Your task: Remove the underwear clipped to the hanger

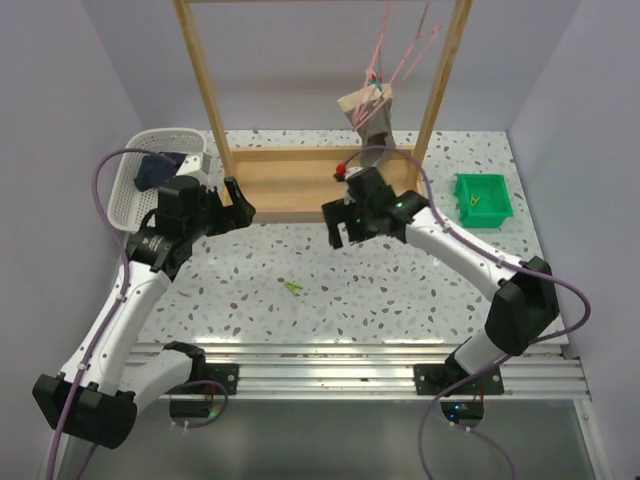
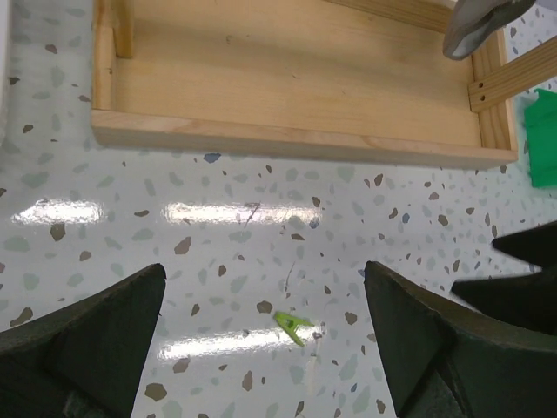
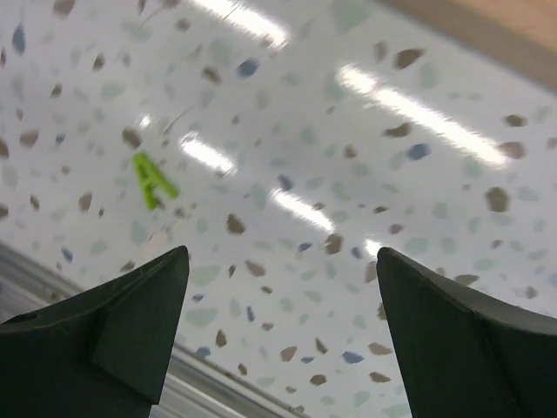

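The grey underwear (image 1: 368, 110) with a beige waistband hangs clipped to a pink hanger (image 1: 400, 50) on the wooden rack's top bar; its lower edge shows in the left wrist view (image 2: 474, 22). The dark navy underwear (image 1: 160, 168) lies in the white basket (image 1: 128, 195) at the far left. My left gripper (image 1: 240, 205) (image 2: 265, 270) is open and empty above the table in front of the rack's base. My right gripper (image 1: 335, 222) (image 3: 281, 254) is open and empty, below and to the left of the hanging underwear.
The wooden rack (image 1: 300, 180) stands at the back, with its base tray (image 2: 296, 78) on the table. A green bin (image 1: 483, 197) holding a clip sits at the right. A loose green clip (image 1: 292, 288) (image 2: 294, 326) (image 3: 150, 180) lies on the table between the arms.
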Tool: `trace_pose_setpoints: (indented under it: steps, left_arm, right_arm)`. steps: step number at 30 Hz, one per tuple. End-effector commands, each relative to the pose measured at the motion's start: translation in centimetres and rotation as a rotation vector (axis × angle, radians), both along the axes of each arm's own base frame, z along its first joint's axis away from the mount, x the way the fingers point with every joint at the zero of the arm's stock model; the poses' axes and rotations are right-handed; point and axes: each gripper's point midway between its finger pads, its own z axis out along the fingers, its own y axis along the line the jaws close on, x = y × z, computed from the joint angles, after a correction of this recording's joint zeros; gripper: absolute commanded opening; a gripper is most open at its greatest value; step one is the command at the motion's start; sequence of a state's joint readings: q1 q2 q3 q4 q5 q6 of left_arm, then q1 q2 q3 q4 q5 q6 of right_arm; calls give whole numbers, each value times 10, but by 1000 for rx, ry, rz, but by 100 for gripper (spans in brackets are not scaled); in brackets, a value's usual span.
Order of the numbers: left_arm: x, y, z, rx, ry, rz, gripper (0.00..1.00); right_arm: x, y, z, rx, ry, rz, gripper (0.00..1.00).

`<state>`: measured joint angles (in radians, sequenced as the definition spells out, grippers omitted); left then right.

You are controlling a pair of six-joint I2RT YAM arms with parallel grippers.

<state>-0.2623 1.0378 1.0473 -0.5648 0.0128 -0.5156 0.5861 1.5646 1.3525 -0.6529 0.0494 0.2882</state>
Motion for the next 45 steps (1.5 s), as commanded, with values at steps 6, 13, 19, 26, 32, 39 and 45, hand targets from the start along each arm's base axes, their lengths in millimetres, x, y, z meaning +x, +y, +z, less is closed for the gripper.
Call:
trace_pose_setpoints:
  steps: [6, 13, 19, 26, 32, 39, 45]
  left_arm:
    - [-28, 24, 18, 4, -45, 97, 100]
    - [-48, 29, 27, -16, -76, 107, 100]
    - [-58, 36, 25, 8, -75, 116, 100]
    - [-58, 41, 25, 38, -80, 122, 100]
    - [-53, 38, 23, 33, -82, 114, 100]
    - [-49, 35, 18, 34, -68, 105, 100]
    - [-43, 32, 14, 27, -58, 102, 100]
  right_arm:
    - [-86, 103, -72, -199, 118, 428, 92]
    - [-81, 162, -99, -232, 117, 519, 90]
    - [-78, 167, -129, -309, 167, 518, 87]
    - [-91, 151, -141, -356, 222, 513, 67]
    - [-98, 142, -147, -353, 241, 495, 36]
    - [-84, 134, -127, -348, 177, 439, 12]
    - [-80, 114, -110, -352, 186, 408, 0]
